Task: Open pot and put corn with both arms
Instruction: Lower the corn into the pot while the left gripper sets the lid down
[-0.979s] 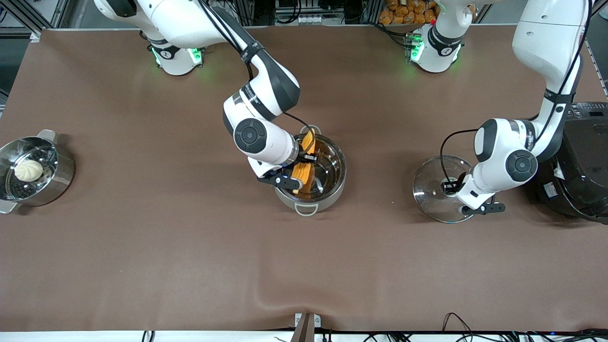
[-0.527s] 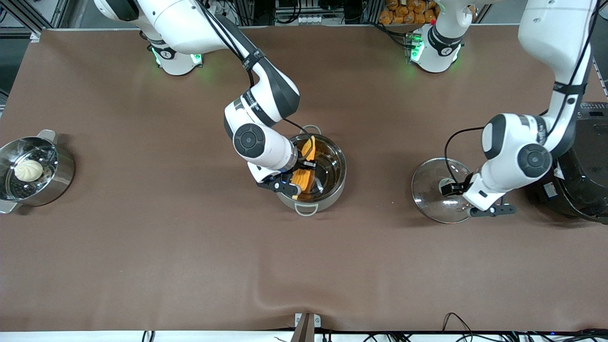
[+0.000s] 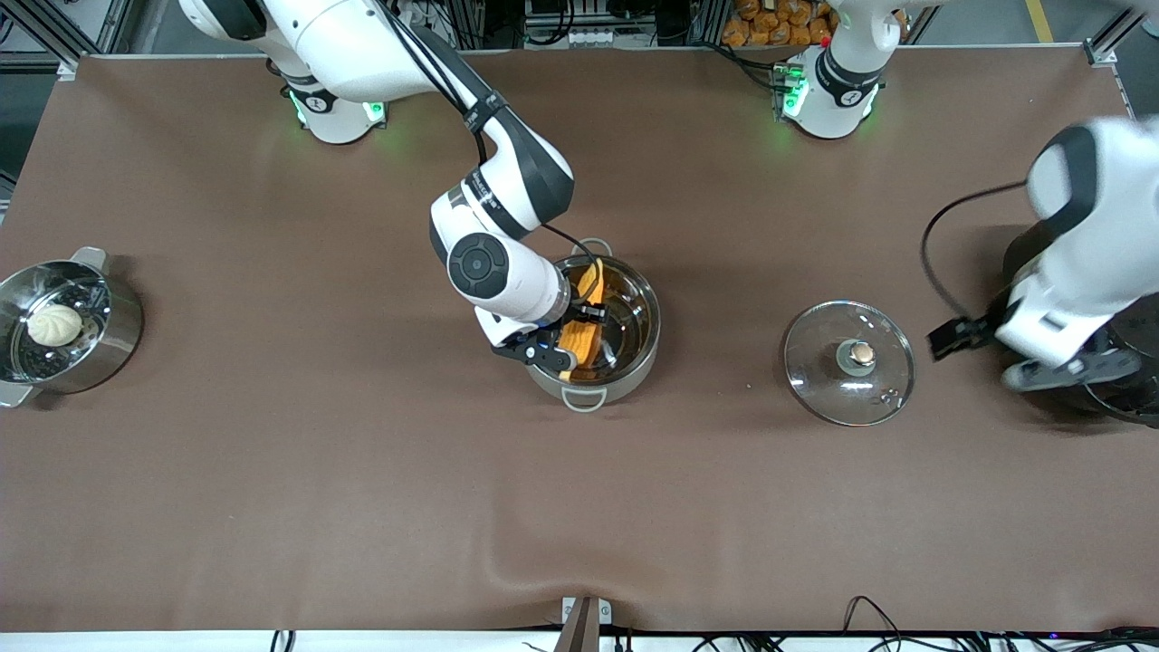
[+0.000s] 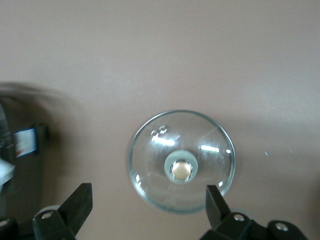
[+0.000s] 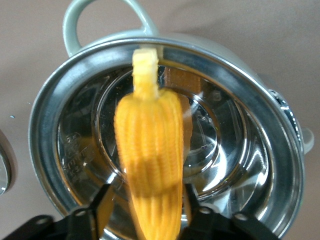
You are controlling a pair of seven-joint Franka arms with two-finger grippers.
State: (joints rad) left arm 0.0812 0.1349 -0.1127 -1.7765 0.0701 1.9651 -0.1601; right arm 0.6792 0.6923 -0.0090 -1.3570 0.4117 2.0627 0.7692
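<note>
The corn (image 5: 150,150) is being released by the right gripper (image 3: 569,337) directly over the open pot (image 3: 634,358), its long axis slanting down into the bowl, stalk end toward the rim (nearly inside). The lid (image 3: 848,362) lies on the worktop (image 3: 362,498); the left gripper (image 4: 145,212) is spread wide, raised above it

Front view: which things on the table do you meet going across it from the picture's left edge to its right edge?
Steamer pot with a bun → pot with the corn over it → glass lid → black rice cooker.
</note>
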